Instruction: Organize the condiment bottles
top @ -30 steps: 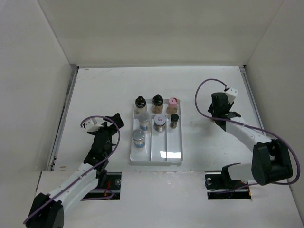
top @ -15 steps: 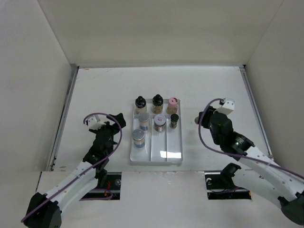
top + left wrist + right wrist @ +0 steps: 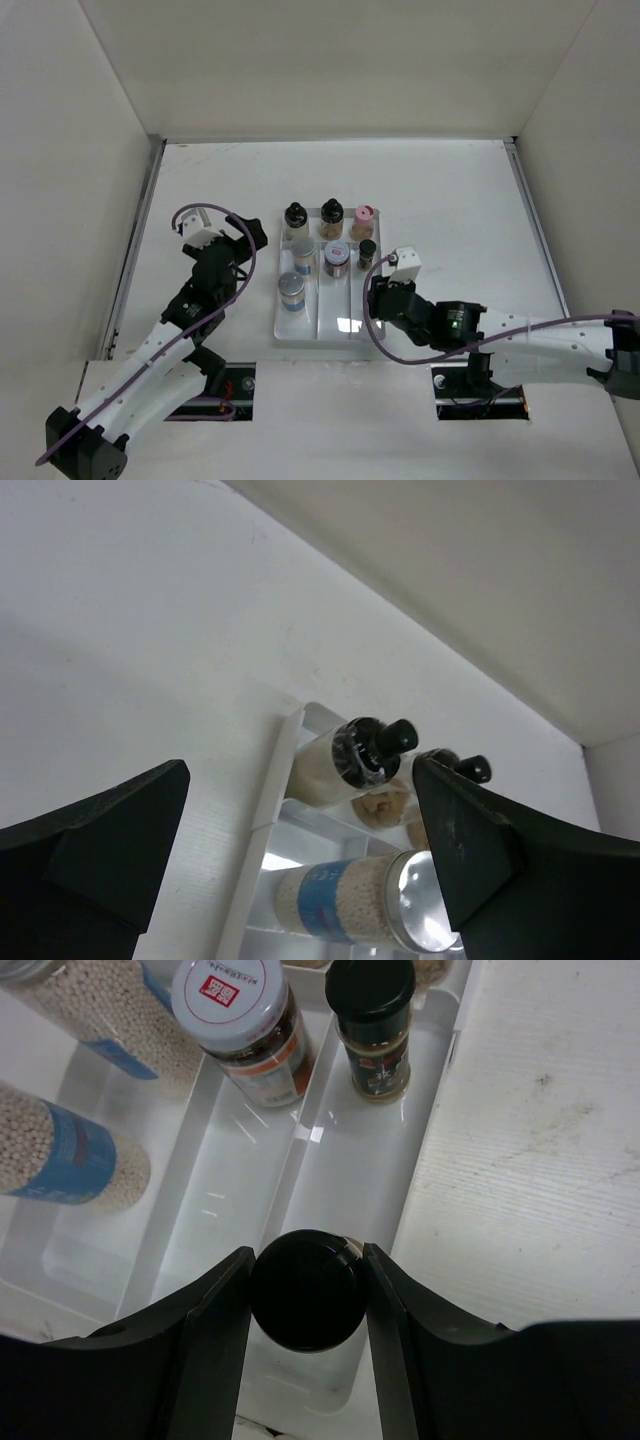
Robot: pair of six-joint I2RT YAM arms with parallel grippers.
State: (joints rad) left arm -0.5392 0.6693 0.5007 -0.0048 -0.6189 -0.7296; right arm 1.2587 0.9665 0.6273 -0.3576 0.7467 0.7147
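Several condiment bottles stand in the far half of the white divided tray (image 3: 330,338). Among them are two black-capped ones (image 3: 294,215), a pink-capped one (image 3: 364,214), a red-and-white-lidded jar (image 3: 232,1000), a small dark bottle (image 3: 372,1022) and a blue-labelled, silver-lidded jar (image 3: 291,290). My right gripper (image 3: 306,1268) is shut on a black-capped bottle (image 3: 305,1295), held upright over the near end of the tray's right compartment. My left gripper (image 3: 300,805) stands open just left of the tray's far left corner. It faces a black-capped bottle (image 3: 352,760) and a blue-labelled jar (image 3: 345,912).
The near end of the tray (image 3: 340,1150) holds no bottles. White walls close in the table on the left, back and right. The right arm (image 3: 500,335) stretches low across the table's near right. Purple cables loop off both wrists.
The right arm swung from the table's right side leftward to the tray's near right compartment. The left gripper crept farther from the base alongside the tray, still open.
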